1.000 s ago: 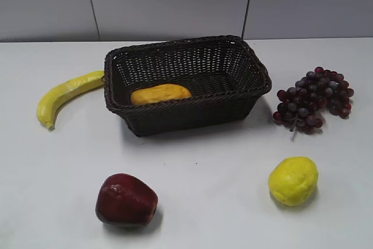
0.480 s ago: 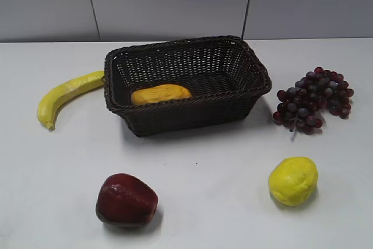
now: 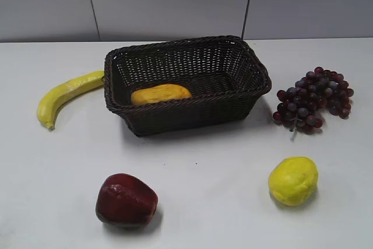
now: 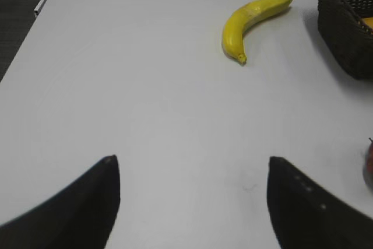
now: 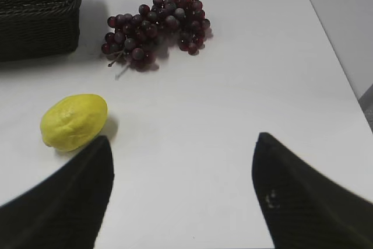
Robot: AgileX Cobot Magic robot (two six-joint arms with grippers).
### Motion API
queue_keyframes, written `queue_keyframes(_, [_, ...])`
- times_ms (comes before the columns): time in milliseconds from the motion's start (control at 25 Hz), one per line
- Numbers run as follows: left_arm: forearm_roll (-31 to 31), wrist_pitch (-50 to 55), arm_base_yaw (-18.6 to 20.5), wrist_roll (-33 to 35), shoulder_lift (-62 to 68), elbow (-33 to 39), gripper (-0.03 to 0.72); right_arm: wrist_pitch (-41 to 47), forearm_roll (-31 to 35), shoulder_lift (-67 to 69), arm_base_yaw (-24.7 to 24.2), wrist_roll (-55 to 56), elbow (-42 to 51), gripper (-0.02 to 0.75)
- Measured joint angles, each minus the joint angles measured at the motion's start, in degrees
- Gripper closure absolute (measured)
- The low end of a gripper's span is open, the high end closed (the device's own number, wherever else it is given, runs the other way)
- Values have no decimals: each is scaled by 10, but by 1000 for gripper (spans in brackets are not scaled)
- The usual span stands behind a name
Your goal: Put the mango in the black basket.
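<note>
Lying inside the dark woven wicker basket [image 3: 186, 83] toward the bench's [image 3: 204, 161] far edge, against its near-left wall, the oblong yellow-orange mango [image 3: 161, 93] sits well apart from both grippers; left gripper [image 4: 192, 202] and right gripper [image 5: 180, 188] hang spread over bare bench near its front corners.

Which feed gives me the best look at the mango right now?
The exterior view: the mango lies whole inside the black basket, near its front-left wall, only its lower edge hidden by the rim. The left wrist view catches just an orange sliver over the basket's edge. The right wrist view shows only a basket corner, no mango.
</note>
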Motion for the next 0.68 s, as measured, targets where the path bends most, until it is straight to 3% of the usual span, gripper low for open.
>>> queue_keyframes(680, [-14, 0, 0, 11, 0, 0, 100, 0, 0, 0, 0, 0, 0, 167])
